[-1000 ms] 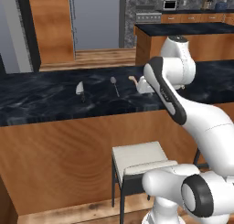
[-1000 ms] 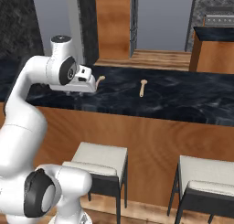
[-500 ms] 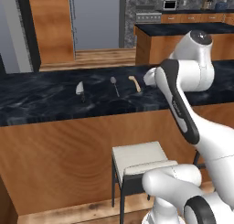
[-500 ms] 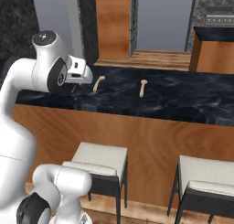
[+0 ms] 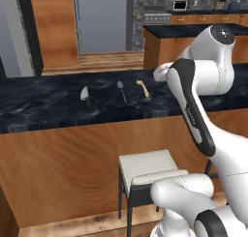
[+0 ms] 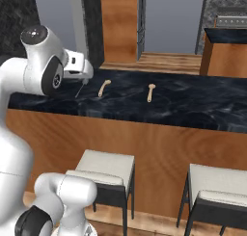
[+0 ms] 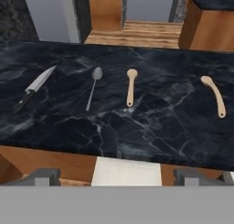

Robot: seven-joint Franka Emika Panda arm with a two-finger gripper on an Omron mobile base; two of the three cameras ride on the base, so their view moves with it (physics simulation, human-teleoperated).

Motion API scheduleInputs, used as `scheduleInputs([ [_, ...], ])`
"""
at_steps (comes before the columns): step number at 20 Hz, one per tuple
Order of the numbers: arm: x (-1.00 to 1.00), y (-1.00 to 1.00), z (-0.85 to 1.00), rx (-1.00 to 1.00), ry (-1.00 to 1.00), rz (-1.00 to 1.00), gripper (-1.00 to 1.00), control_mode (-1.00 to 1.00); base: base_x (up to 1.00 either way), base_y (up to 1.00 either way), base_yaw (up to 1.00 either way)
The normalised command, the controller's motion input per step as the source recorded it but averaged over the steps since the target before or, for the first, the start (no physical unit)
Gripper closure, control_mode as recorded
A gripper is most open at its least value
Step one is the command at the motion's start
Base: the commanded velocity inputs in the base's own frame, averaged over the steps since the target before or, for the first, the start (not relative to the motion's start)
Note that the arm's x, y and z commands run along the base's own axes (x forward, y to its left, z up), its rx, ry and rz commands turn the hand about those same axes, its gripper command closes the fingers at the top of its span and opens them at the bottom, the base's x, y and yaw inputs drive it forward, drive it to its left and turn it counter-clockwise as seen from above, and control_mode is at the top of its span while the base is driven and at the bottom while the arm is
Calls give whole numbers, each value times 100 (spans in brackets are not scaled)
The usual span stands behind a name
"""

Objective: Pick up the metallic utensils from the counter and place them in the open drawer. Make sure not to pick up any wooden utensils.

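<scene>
On the black marble counter (image 7: 137, 127) lie the dark-handled knife (image 7: 34, 88) and, to its right, the slim grey metal spoon (image 7: 93, 87). Right of the spoon is a tan wooden spoon (image 7: 131, 86), and a second, curved wooden utensil (image 7: 215, 95) lies farther right. My gripper (image 7: 118, 178) hovers above and in front of the counter's near edge. It is open, with its fingertips (image 7: 43, 176) wide apart and nothing between them. The left base view shows the knife (image 5: 85, 95), spoon (image 5: 121, 90) and one wooden utensil (image 5: 142, 88). The open drawer is out of view.
Two white-cushioned stools (image 6: 108, 165) (image 6: 219, 184) stand in front of the counter's wood panel (image 5: 72, 168). My raised arm (image 5: 208, 71) blocks the counter's right part in the left base view. Another dark-topped counter (image 6: 226, 37) stands behind.
The arm has risen and folded higher, and the hand has drawn up and slightly back from the counter. The utensils lie where they were.
</scene>
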Motion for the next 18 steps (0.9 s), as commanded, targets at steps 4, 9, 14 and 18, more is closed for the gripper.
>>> scheduleInputs([
  [4,0,31,-19,0,10,1,-100,-100,0,0,0],
  [9,0,79,-2,-3,17,0,-100,-100,0,0,0],
  [14,0,94,-9,-5,16,0,-100,-100,0,0,0],
  [18,0,85,-28,-2,11,0,-100,-100,0,0,0],
])
